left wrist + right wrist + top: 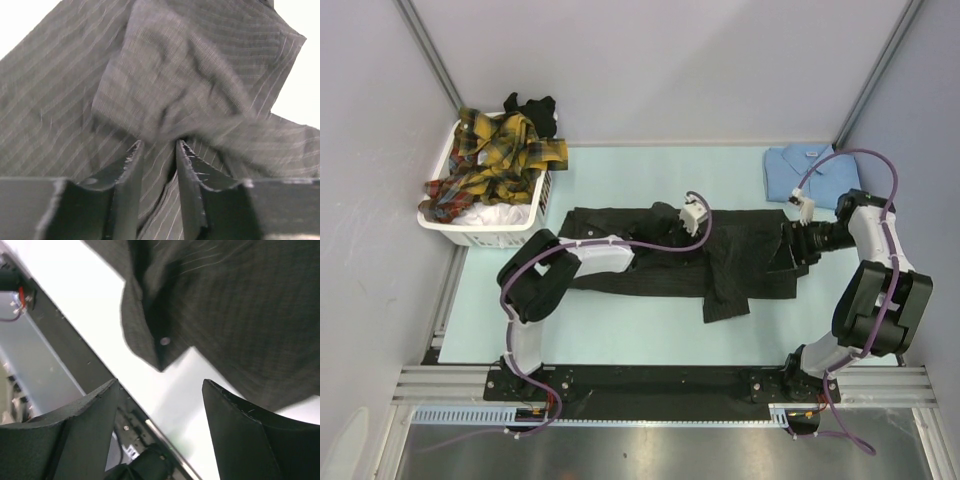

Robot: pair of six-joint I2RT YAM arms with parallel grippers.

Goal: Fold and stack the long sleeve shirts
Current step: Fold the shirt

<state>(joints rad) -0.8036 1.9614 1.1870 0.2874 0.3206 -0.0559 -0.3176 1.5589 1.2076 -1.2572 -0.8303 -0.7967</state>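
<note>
Left gripper point(159, 144) fingers stand narrowly apart on the charcoal pinstriped shirt point(740, 278), spread mid-frame; a pinch I cannot confirm. Right gripper point(160, 383) gapes empty at its right edge. Plaid shirts point(500, 160) fill the basket point(485, 238) upper left; blue shirt point(782, 172) upper right.

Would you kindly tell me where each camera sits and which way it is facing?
Top external: fixed above and behind the bases, looking down on the table, pinstriped shirt, blue shirt, laundry basket; both arms show.
Left wrist: on the left arm, looking along the left gripper into bunched pinstriped cloth; both fingers show.
Right wrist: on the right arm, looking past the open right gripper at the shirt's edge and table; both fingers show.
Shared: all views show the pinstriped shirt.
</note>
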